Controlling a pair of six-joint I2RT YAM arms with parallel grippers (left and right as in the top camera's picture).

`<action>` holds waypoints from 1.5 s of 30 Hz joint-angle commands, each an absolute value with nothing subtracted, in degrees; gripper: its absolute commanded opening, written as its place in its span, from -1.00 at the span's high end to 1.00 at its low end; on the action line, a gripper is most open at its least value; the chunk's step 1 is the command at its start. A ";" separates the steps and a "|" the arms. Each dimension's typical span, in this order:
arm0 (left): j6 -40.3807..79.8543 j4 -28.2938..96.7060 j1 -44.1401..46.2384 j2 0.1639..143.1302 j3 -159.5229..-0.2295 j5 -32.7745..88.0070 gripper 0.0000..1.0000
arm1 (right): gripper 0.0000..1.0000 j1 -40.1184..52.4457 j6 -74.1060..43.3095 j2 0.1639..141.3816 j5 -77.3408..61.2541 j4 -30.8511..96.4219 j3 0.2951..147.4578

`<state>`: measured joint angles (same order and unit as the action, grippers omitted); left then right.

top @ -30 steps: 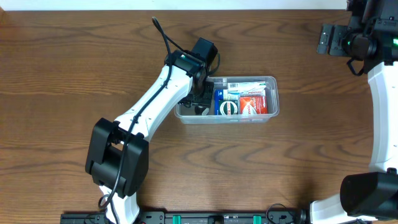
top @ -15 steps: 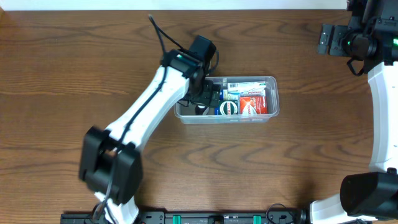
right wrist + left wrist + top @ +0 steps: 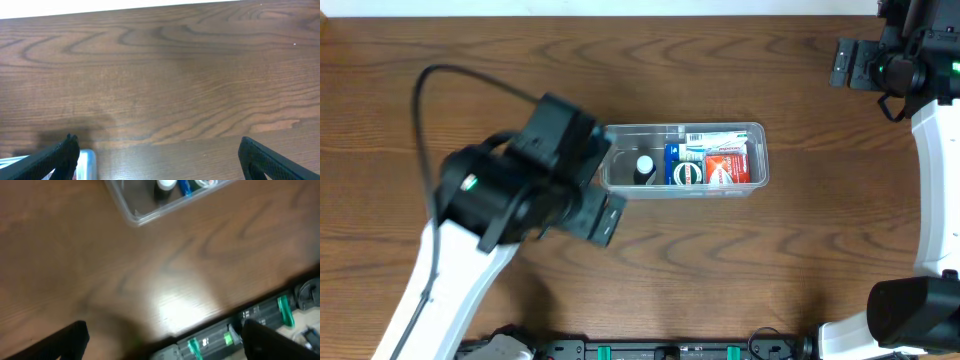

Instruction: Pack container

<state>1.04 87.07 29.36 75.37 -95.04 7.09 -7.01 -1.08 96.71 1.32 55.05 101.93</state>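
Observation:
The clear container [image 3: 757, 158] lies mid-table, holding a white-capped dark bottle [image 3: 644, 166] at its left end, a blue box [image 3: 683, 166], a red box [image 3: 728, 166] and a white-and-green box [image 3: 716, 140]. My left gripper [image 3: 592, 200] hangs high above the table, just left of and in front of the container, open and empty. In the left wrist view, which is blurred, the container's corner [image 3: 134, 217] and the bottle [image 3: 163, 187] show at the top, far from the left gripper [image 3: 165, 347]. My right gripper [image 3: 847, 62] stays open and empty at the far right.
A black rail with green clips [image 3: 250, 322] runs along the table's front edge [image 3: 670, 350]. In the right wrist view, bare wood lies between the open right gripper [image 3: 160, 162], and a pale corner of the container [image 3: 86, 161] shows at the lower left.
The left gripper opened inside the container's left end, left the bottle standing there, then rose and drew back to the left and front. The right arm has not moved.

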 commanded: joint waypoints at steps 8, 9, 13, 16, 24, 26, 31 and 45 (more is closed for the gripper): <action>0.40 96.31 29.28 66.52 -95.59 3.14 -0.96 | -0.99 -7.22 -1.89 96.75 1.72 55.11 102.19; 0.40 95.74 29.28 65.39 -95.59 2.31 -0.96 | -0.98 -7.22 -1.89 96.75 1.69 55.11 102.19; -0.25 92.86 29.28 60.75 -95.26 2.07 -0.96 | -0.99 -7.22 -1.89 96.75 1.69 55.11 102.19; -0.47 89.73 29.28 57.12 -93.95 1.48 -0.96 | -0.98 -7.22 -1.89 96.75 1.69 55.11 102.19; -4.84 74.24 19.29 45.76 -81.45 -0.21 -0.96 | -0.99 -7.22 -1.89 96.75 1.72 55.11 102.19; -4.95 68.93 14.15 42.74 -75.83 0.25 -0.96 | -0.98 -7.22 -1.87 96.75 1.69 55.11 102.19; -4.71 58.41 6.00 36.58 -64.18 4.10 -0.96 | -0.98 -7.22 -1.89 96.75 1.72 55.11 102.19; -4.67 16.34 -2.50 20.58 -27.49 4.10 -0.96 | -0.98 -7.22 -1.89 96.75 1.72 55.11 102.19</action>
